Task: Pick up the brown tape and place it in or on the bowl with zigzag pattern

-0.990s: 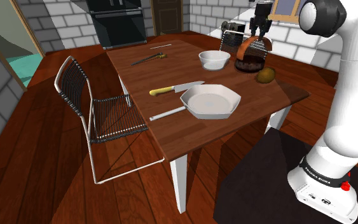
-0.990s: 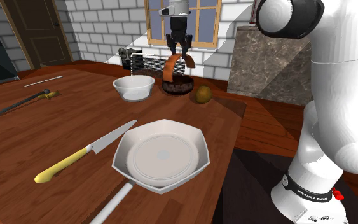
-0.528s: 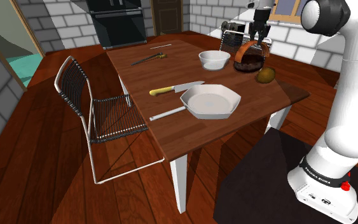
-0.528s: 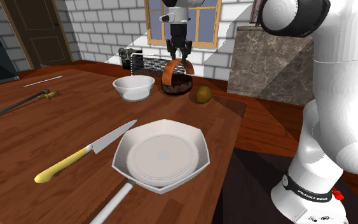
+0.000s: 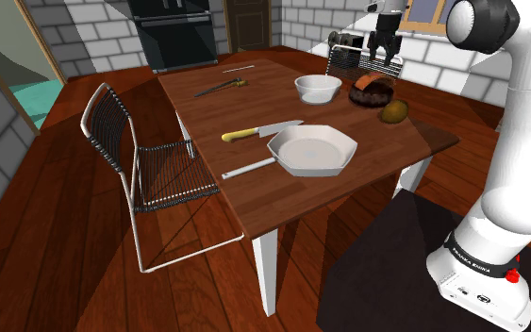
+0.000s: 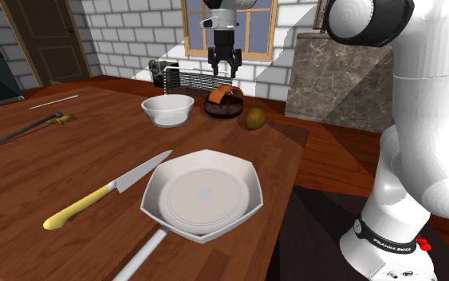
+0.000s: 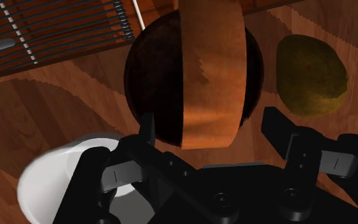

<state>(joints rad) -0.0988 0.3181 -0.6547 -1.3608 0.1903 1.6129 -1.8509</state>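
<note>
The brown tape rests in the dark brown bowl at the table's far end. In the wrist view the tape is a wide brown band leaning across the bowl, just beyond my fingertips. My black gripper hangs straight above the bowl, open. Its fingers stand apart on either side of the tape and touch nothing.
A white bowl sits close beside the dark one. A brownish-green round fruit lies on its other side. Nearer are a white pan, a yellow-handled knife and a wire chair.
The fingers have opened and let go of the tape. It dropped from hanging upright between them into the dark bowl, where it now leans. The gripper stays above.
</note>
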